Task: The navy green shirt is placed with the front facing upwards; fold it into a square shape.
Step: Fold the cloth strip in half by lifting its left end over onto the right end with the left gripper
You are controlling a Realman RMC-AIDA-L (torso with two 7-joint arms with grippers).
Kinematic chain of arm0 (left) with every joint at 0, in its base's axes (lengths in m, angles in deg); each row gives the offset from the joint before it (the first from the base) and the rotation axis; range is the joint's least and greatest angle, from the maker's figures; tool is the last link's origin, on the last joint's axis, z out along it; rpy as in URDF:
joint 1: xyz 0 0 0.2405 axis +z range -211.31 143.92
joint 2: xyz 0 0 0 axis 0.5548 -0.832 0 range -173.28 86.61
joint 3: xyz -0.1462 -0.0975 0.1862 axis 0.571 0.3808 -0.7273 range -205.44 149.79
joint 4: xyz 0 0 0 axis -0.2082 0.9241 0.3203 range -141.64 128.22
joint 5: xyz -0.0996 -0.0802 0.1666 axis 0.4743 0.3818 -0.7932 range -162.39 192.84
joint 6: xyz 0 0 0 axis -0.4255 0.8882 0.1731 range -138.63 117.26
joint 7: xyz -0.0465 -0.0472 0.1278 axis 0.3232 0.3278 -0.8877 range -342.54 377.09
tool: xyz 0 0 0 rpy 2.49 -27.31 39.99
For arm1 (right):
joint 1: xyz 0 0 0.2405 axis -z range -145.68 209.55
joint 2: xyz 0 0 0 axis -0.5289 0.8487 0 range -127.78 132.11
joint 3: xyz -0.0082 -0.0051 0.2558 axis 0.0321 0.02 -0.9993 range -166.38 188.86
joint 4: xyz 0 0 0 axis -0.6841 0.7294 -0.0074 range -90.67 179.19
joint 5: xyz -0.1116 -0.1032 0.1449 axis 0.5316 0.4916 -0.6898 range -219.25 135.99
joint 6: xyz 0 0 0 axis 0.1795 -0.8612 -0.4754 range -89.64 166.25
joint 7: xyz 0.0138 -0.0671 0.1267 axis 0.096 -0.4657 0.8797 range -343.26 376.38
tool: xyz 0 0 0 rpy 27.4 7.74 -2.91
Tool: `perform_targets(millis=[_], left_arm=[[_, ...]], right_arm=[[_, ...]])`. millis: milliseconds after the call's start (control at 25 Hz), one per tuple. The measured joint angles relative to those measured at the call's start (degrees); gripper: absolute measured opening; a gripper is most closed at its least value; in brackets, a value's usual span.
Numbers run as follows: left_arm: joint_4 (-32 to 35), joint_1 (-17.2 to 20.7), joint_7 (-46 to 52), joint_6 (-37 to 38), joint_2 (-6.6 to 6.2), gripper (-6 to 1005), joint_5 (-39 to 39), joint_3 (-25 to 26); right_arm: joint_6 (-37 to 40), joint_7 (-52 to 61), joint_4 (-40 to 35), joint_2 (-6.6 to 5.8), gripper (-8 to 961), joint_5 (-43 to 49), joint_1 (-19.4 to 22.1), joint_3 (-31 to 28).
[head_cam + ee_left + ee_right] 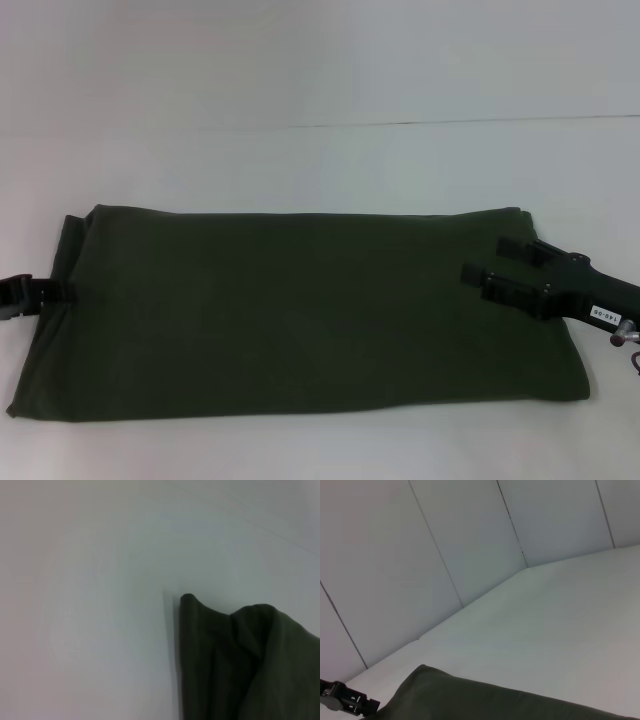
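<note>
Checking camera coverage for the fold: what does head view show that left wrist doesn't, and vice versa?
Head view only: the whole navy green shirt laid out as a wide rectangle with no print showing, the left gripper at its left edge, and the right gripper, fingers spread, over its right end. Left wrist view only: a close look at one raised, rumpled bit of the shirt's edge; neither gripper appears there. Both: the olive fabric on the white table.
</note>
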Motion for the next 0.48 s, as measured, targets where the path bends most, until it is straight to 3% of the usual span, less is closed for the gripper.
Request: perform_targets(millis=[320,480], left_arm=[[0.0,-0.03,-0.28,0.77,-0.13,602,0.52,0.21],[0.0,-0.03,-0.11,1.33,-0.32,775,1.0,0.5]], right_arm=[[-0.04,0.0,-0.01,0.0,925,0.0,0.0,0.0],[-0.05,0.0,0.09,0.0,925,0.0,0.0,0.0]])
